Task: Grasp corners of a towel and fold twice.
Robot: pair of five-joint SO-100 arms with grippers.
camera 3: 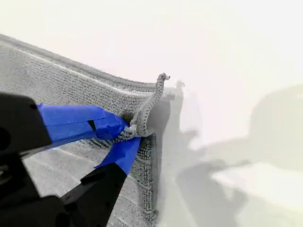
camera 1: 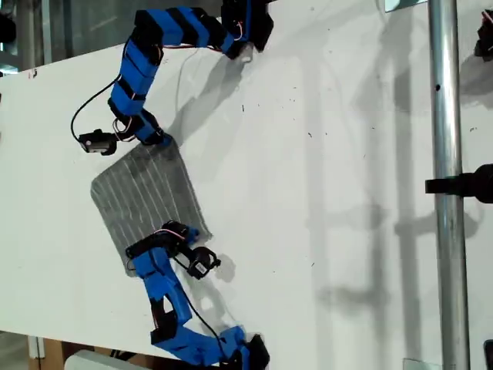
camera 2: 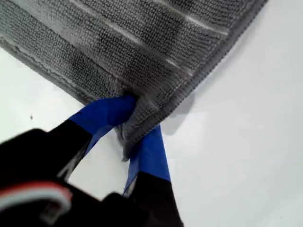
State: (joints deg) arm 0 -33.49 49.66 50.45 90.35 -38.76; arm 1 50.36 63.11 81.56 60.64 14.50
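Both pincers pinch bunched corners of the grey, pale-striped towel (camera 1: 146, 196).

A lab or workshop: a bare white counter (camera 1: 347, 154), a metal pole (camera 1: 447, 185) with clamp, blue robot arms (camera 1: 142, 65).

Grey towel (camera 1: 146, 196), pale stripes; white table (camera 1: 323, 193).

1. One grey striped towel (camera 1: 146, 196) lies on one white surface (camera 1: 323, 154).
2. Two blue arms, each ending in one tool: my first tool (camera 2: 135, 125), my second tool (camera 3: 125, 132).
3. One metal pole (camera 1: 447, 185).
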